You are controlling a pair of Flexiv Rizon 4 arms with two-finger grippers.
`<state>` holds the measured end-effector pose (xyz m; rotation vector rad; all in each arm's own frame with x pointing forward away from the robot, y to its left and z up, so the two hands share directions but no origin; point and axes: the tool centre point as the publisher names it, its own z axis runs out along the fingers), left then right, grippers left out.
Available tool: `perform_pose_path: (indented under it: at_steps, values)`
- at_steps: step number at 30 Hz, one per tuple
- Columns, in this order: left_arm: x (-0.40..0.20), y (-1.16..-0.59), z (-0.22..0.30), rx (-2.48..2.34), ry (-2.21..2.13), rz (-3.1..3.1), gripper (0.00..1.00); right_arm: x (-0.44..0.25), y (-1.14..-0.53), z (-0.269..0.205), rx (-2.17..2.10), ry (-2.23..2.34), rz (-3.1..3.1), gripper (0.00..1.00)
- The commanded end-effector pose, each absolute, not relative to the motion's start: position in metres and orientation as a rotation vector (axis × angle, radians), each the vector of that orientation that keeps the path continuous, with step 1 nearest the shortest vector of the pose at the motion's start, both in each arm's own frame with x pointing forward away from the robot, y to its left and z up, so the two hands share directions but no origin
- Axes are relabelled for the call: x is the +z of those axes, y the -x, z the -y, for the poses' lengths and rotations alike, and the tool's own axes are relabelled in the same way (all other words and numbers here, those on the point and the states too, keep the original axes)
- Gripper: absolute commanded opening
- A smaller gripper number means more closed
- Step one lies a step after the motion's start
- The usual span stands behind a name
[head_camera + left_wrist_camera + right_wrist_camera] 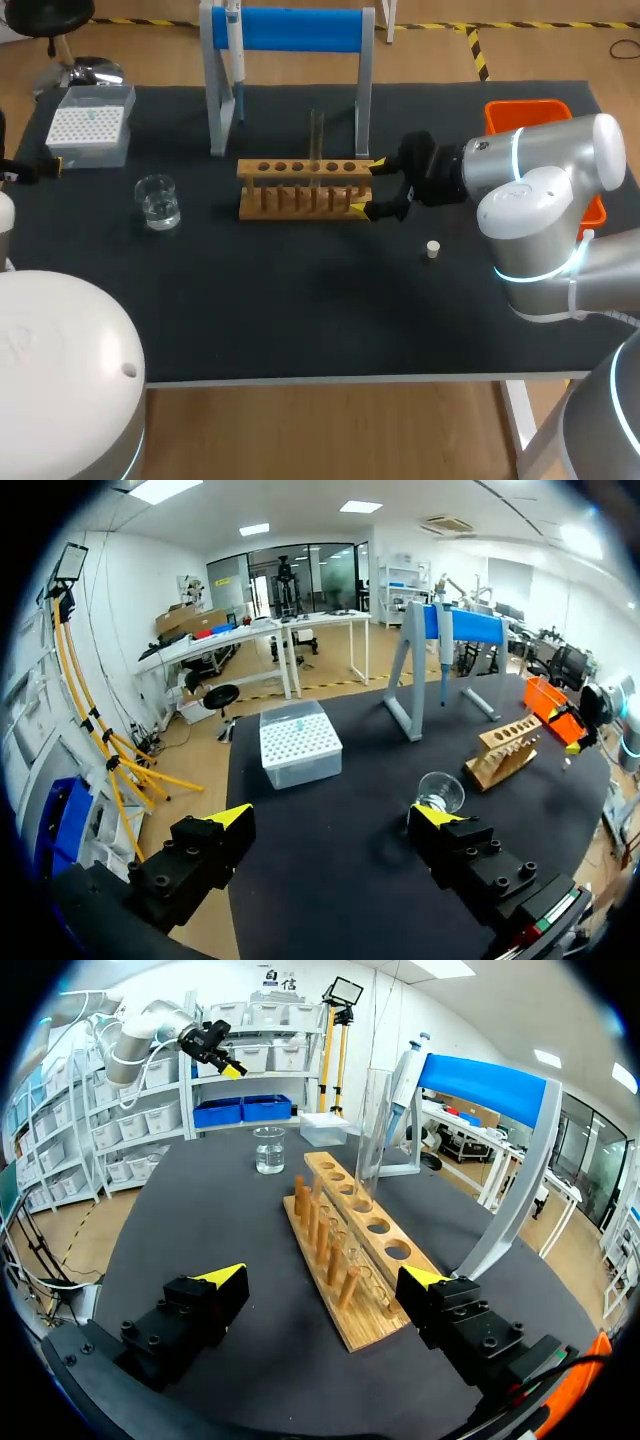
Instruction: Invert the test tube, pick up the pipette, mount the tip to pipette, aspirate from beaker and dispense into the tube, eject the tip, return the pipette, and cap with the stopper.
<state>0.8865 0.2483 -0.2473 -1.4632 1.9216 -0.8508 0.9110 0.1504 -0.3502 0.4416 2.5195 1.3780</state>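
Hands both spread: left hand (333, 815) parked by surface's left edge, clear of beaker (158, 202). Test tube (316, 140) upright in rack (305, 188) mid-surface, likely awaiting liquid. Right hand (375, 187) at rack's right end, pinching nothing.

Silver arms (545, 185), black yellow-tipped claws (373, 187)

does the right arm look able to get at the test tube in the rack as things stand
Probably yes: the right hand is open at the end of the wooden rack, and the test tube stands upright in it with nothing in between.
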Motion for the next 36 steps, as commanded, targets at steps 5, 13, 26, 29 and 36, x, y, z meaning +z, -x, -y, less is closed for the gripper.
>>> perform_pose_path:
  at_steps: [5, 13, 26, 29, 36]
  values:
    - [-0.249, -0.889, -0.246, -0.839, 1.466, -1.916, 1.00, -0.350, -0.911, -0.149, 1.383, -0.439, -2.519, 1.00]
    - [-0.262, -0.937, -0.245, -0.852, 1.444, -1.931, 1.00, -0.350, -0.911, -0.149, 1.383, -0.439, -2.519, 1.00]
    - [-0.285, -0.993, -0.239, -0.837, 1.509, -1.863, 1.00, -0.350, -0.911, -0.149, 1.383, -0.439, -2.519, 1.00]
    - [-0.293, -1.004, -0.237, -0.839, 1.534, -1.846, 1.00, -0.350, -0.911, -0.149, 1.383, -0.439, -2.519, 1.00]
    - [-0.309, -1.028, -0.227, -0.843, 1.543, -1.856, 1.00, -0.350, -0.911, -0.149, 1.383, -0.439, -2.519, 1.00]
